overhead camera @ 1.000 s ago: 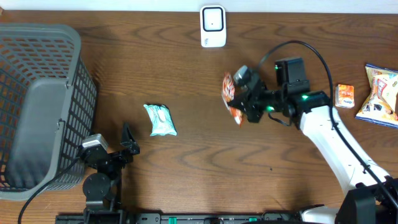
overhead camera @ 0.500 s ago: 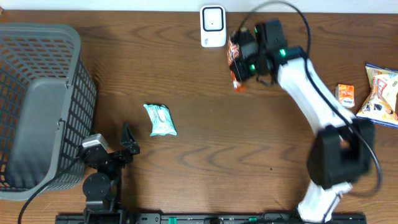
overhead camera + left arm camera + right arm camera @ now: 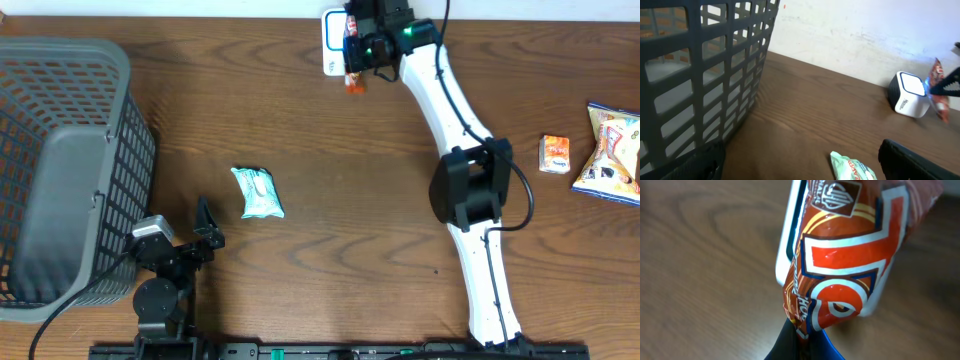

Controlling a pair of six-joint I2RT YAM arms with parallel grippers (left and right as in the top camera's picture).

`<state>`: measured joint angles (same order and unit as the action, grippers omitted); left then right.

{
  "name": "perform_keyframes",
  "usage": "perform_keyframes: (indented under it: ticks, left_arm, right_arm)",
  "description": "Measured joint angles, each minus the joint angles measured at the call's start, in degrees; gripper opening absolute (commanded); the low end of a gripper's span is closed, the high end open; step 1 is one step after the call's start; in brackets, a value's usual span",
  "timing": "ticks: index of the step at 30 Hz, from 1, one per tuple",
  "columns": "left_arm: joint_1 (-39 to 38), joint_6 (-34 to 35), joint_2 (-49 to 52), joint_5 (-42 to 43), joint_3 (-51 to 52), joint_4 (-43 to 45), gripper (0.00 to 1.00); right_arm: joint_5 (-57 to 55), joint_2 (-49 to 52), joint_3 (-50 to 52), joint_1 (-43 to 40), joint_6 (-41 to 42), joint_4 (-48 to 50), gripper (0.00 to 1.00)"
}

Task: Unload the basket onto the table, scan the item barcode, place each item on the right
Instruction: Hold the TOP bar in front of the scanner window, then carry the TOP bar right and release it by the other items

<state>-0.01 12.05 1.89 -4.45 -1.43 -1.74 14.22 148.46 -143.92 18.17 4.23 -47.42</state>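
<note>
Now the right gripper (image 3: 362, 48) clamps an orange snack packet (image 3: 840, 270), held just in front of the white scanner (image 3: 331, 48) and covering part of it. Well below the scanner lies a teal packet (image 3: 258, 192). Farther down-left, the left gripper (image 3: 208, 228) gapes wide beside a grey basket (image 3: 100, 60). Far right of the scanner sit a small box (image 3: 554, 153) and a chip bag (image 3: 612, 150).

Snack packet (image 3: 352, 82) hangs just before the scanner (image 3: 333, 45).

A glossy red-orange snack packet (image 3: 353, 78) with white-and-blue lettering hangs upright at the top centre of the overhead frame. It overlaps the right edge of a small white rounded barcode scanner (image 3: 331, 42).
</note>
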Motion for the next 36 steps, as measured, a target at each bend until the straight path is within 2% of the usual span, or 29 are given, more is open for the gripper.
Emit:
perform_keyframes:
  ticks: [5,10,12,18,21,25,32,36]
  left_arm:
    - [0.0,0.0,0.0,0.0,0.0,0.02,0.98]
    - [0.0,-0.02,0.0,0.0,0.0,0.02,0.98]
    - [0.0,0.0,0.0,0.0,0.0,0.02,0.98]
    - [0.0,0.0,0.0,0.0,0.0,0.0,0.98]
    - [0.0,0.0,0.0,0.0,0.0,0.02,0.98]
    - [0.0,0.0,0.0,0.0,0.0,0.0,0.98]
    - [0.0,0.0,0.0,0.0,0.0,0.02,0.98]
    - [0.0,0.0,0.0,0.0,0.0,0.0,0.98]
  right_arm:
    - [-1.11,1.6,-0.37,0.72,3.17,3.91,0.01]
    - [-2.45,2.08,-0.72,0.76,5.88,3.06,0.01]
    - [-3.41,2.25,-2.01,0.76,6.62,-0.24,0.01]
    - [-6.6,2.78,-10.43,0.48,6.95,-18.01,0.01]
    - [-10.36,2.78,-14.75,-0.7,6.91,-27.3,0.01]
    - [-17.31,2.78,-16.35,-4.44,6.91,-34.1,0.01]
    - [-28.2,2.82,-13.49,-14.14,6.91,-31.78,0.01]
    - [-30.42,2.84,-8.57,-22.03,7.78,-25.18,0.01]
